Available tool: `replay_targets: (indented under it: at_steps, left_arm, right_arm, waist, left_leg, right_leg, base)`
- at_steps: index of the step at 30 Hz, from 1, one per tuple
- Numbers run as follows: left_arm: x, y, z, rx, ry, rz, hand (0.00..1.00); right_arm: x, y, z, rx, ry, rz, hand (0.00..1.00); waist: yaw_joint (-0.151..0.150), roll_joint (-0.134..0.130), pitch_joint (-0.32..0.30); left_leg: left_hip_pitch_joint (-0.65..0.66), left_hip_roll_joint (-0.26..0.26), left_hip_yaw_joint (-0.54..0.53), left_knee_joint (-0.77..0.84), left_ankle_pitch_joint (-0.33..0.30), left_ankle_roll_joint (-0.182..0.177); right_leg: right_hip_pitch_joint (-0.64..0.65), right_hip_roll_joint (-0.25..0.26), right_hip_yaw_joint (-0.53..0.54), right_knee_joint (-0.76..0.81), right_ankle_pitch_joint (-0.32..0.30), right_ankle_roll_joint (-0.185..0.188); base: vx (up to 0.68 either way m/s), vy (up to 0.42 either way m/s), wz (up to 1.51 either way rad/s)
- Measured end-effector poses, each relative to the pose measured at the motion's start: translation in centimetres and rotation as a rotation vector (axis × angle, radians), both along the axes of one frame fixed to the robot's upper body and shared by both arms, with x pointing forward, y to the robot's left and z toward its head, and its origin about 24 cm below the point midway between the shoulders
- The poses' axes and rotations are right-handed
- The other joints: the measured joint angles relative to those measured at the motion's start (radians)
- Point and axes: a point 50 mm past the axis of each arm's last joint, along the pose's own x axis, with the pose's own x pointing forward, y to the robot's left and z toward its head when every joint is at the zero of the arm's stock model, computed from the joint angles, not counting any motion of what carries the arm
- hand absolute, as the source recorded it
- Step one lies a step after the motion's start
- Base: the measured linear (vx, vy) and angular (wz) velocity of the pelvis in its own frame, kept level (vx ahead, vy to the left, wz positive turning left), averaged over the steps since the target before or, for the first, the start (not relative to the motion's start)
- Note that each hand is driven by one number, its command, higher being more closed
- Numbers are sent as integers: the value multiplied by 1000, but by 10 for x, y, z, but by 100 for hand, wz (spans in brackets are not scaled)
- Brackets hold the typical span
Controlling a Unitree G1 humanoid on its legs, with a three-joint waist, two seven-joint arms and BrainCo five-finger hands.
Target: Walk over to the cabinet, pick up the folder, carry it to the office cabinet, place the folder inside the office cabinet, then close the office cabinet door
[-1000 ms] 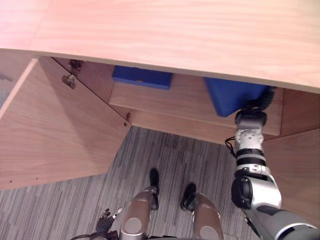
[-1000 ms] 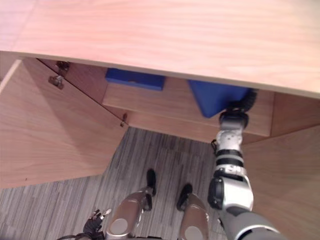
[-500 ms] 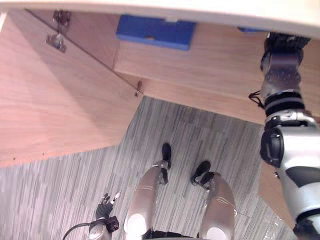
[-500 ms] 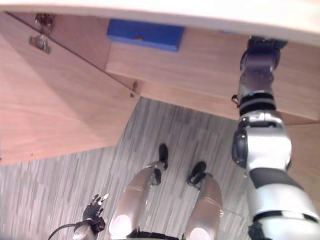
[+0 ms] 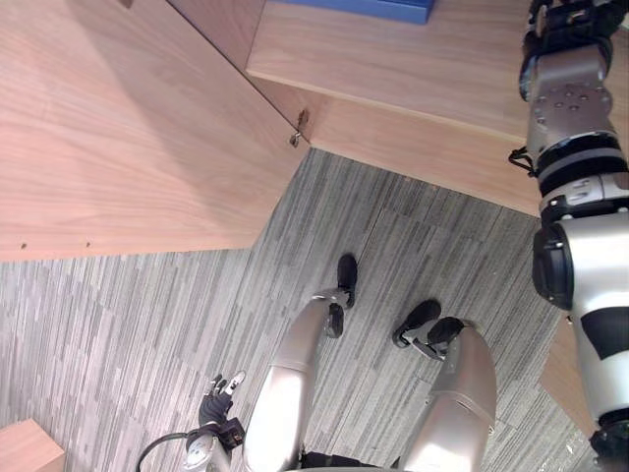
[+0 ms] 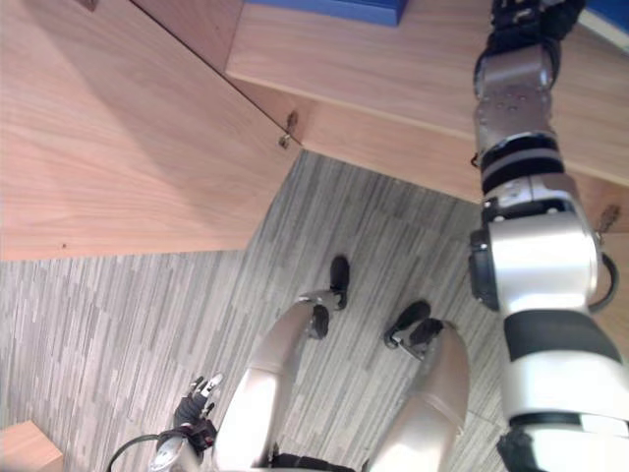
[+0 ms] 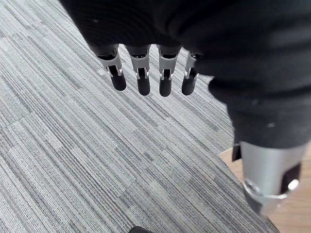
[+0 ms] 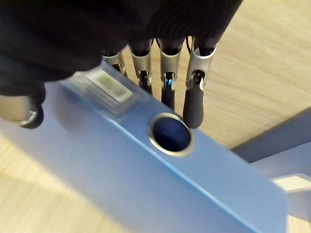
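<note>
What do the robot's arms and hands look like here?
The right arm is made of rounded silver-grey shells separated by black joint bands. The right hand and left hand wear dark ribbed covers, and their slim silver fingers end in dark tips.

Folder point(image 8: 146, 194): plain mid blue; silver ring point(image 8: 170, 133) round a dark blue hole; pale whitish label point(image 8: 109, 85).

Right hand point(image 8: 167, 73): black ribbed cover, silver fingers point(image 8: 194, 104) w/ dark tips. Left hand point(image 7: 141, 73): same, black cover, silver fingers, black tips.

Floor point(image 5: 147, 324): grey carpet, thin light/dark stripes, laid in tiles w/ stripe direction switching.

Cabinet door point(image 5: 118, 128) & shelf point(image 5: 393, 69): light pinkish-tan wood, fine grain. Hinge point(image 5: 300, 126): silver metal.

Other folder point(image 5: 364, 8) on shelf: deep blue.
</note>
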Motion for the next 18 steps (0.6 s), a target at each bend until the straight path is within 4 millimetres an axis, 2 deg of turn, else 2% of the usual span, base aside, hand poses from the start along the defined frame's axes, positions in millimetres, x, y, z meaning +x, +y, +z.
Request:
replay_targets:
  at_steps: [3,7,11,13,18]
  left_arm:
    - [0,0,0,-2,1,6,0]
    - [2,0,1,-9,-6,9,0]
    - [2,-1,1,-13,-8,10,0]
    - [2,-1,2,-15,-9,13,0]
    - [4,-1,2,-11,-12,-3,0]
  right_arm:
    - [-3,-7,3,-91,26,-33,0]
    - [-4,-12,5,-342,120,-106,0]
    - [2,-16,-14,-680,336,-171,0]
    - [3,-22,-28,-955,496,-228,0]
    - [3,-33,-41,-1346,663,-280,0]
  waist:
    - [0,0,0]
    - [0,1,-1]
    - [-1,2,-2]
    - [-3,3,-3]
    - [-4,2,-6]
  left_leg:
    - [-1,0,1,-2,4,-2]
    - [6,-1,2,-19,17,-2]
    - [37,-2,-3,-62,34,-8]
    - [56,0,-10,-80,40,-15]
    - [89,3,-12,-109,41,-16]
  right_leg:
    - [-1,-2,-1,3,0,0]
    - [0,-3,-2,-1,1,-1]
    - [28,3,-15,-27,6,-6]
    - [52,9,-32,-45,7,-6]
    - [87,21,-39,-77,14,3]
  base:
    - [2,-12,5]
    - [8,-7,1]
    - [66,-52,1]
    - [82,-65,4]
    - [77,-53,-2]
